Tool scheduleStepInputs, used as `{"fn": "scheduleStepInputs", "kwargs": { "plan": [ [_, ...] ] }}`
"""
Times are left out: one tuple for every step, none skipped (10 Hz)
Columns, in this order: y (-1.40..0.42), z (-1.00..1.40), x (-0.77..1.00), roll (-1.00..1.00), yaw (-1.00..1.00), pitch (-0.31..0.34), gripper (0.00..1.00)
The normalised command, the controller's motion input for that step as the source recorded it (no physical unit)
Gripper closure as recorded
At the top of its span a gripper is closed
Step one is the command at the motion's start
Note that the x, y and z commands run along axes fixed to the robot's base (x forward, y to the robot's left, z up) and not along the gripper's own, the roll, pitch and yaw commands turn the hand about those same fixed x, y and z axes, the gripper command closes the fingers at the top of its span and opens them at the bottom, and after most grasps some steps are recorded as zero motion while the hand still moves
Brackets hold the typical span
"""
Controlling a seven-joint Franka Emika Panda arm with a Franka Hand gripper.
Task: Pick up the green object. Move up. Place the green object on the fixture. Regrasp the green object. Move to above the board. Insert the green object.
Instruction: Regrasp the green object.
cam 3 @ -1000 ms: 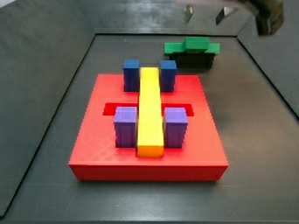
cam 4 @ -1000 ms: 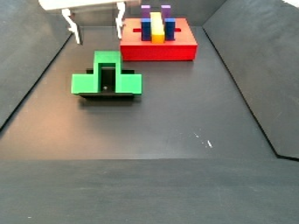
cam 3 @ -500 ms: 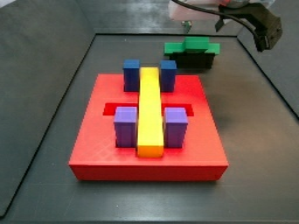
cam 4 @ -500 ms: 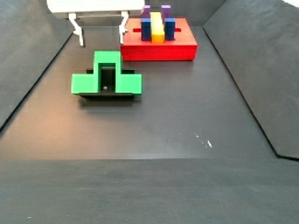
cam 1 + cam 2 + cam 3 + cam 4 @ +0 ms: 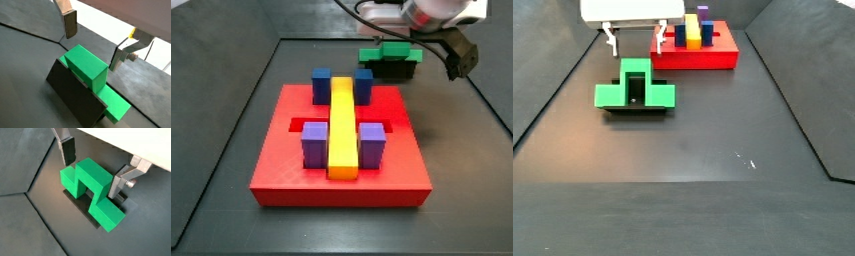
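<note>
While the dark tabletop (image 5: pixel 687 170) carries everything, the board (image 5: pixel 341 150) is the largest thing on it: a red slab with a long yellow bar (image 5: pixel 342 125) laid along its middle, blue blocks (image 5: pixel 322 85) at the end nearer the fixture and purple blocks (image 5: pixel 313 145) at the other end, standing on either side of the bar. In a side view the same board (image 5: pixel 714 55) lies beyond the fixture, well apart from it.

Next in size, the green object (image 5: pixel 635 90) sits on the fixture (image 5: pixel 637 110), whose dark base shows just under the green legs. In both wrist views the green object (image 5: pixel 90 185) has one part raised above the fixture (image 5: pixel 73 95) and another lying low along it.

Smaller again, the gripper (image 5: pixel 633 35) hangs above the green object, on the side of the fixture toward the board. Its jaws stand wide apart, wider than the raised green part, and hold nothing. In a wrist view the fingers (image 5: pixel 67 150) are silver plates with dark pads, clear of the green plastic on both sides.

Compared with a second ago, the gripper (image 5: pixel 445 45) has dropped lower and closer over the fixture (image 5: pixel 389 70); the green object (image 5: pixel 390 52) and the blocks on the board have not shifted.
</note>
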Motion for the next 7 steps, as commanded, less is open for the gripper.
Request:
{"fn": "scheduleStepInputs", "kwargs": {
  "plan": [
    [0.00, -0.01, 0.22, 0.16, 0.00, 0.200, 0.00],
    [0.00, -0.06, 0.21, 0.15, 0.00, 0.171, 0.00],
    [0.00, -0.12, 0.14, 0.13, 0.00, 0.089, 0.00],
    [0.00, -0.16, 0.16, 0.13, 0.00, 0.023, 0.00],
    [0.00, -0.27, 0.17, 0.09, 0.00, 0.000, 0.00],
    [0.00, -0.28, 0.13, 0.05, 0.00, 0.000, 0.00],
    [0.00, -0.25, 0.13, 0.06, 0.00, 0.000, 0.00]
  ]
}}
